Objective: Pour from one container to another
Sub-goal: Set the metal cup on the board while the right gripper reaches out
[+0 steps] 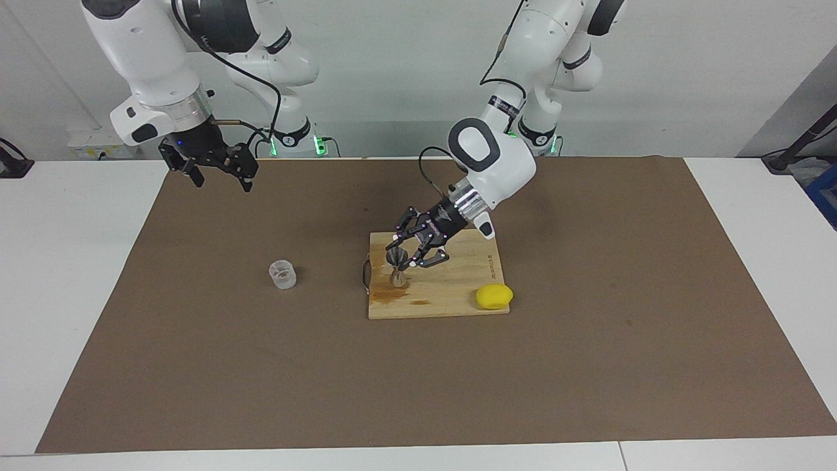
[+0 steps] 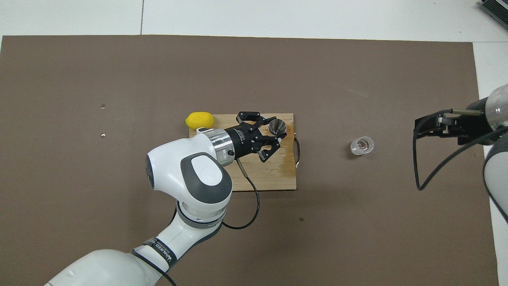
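The metal hourglass jigger [image 1: 397,269] [image 2: 277,126] is upright over the stained handle end of the wooden cutting board [image 1: 451,301] [image 2: 262,176]. Its base is still some way above the wood. My left gripper [image 1: 400,260] [image 2: 276,130] is shut on the jigger's upper cup, reaching down at a slant. The small clear cup [image 1: 282,273] [image 2: 361,145] stands alone on the brown mat, toward the right arm's end of the table from the board. My right gripper [image 1: 221,183] [image 2: 417,128] hangs open in the air over the mat, apart from the cup, and waits.
A yellow lemon [image 1: 494,296] [image 2: 199,120] lies at the board's corner toward the left arm's end. A metal handle [image 1: 364,273] sticks out of the board toward the cup. The brown mat [image 1: 418,392] covers most of the white table.
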`<action>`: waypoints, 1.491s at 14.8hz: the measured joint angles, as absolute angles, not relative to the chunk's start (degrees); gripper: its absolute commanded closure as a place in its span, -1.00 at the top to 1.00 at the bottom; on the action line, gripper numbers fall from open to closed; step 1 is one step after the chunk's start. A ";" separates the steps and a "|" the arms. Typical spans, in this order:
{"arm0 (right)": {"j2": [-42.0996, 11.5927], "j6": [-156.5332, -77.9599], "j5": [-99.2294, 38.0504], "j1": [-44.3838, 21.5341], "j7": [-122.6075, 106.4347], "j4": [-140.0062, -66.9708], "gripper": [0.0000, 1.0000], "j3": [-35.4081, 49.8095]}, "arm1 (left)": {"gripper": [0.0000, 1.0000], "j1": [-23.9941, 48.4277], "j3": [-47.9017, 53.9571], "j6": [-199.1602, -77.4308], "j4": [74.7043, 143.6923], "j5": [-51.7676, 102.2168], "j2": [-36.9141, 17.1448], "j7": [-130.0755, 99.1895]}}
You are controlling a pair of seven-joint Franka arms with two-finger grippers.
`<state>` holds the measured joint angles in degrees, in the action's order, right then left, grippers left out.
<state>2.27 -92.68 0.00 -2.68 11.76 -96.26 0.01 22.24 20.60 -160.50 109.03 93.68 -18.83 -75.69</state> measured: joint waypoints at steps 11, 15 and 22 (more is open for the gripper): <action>1.85 -103.31 0.00 -4.06 26.12 -102.27 0.99 0.10 | -0.74 23.87 20.27 -162.27 107.56 93.67 -21.38 -75.65; 1.03 -109.35 -0.05 -4.89 35.17 -106.67 1.00 0.14 | 0.99 23.88 20.18 -162.70 107.56 93.39 -21.56 -75.60; -2.78 -110.52 -9.00 -1.66 47.43 -109.77 1.00 -0.18 | 1.00 23.91 20.30 -164.05 107.52 89.40 -21.56 -75.41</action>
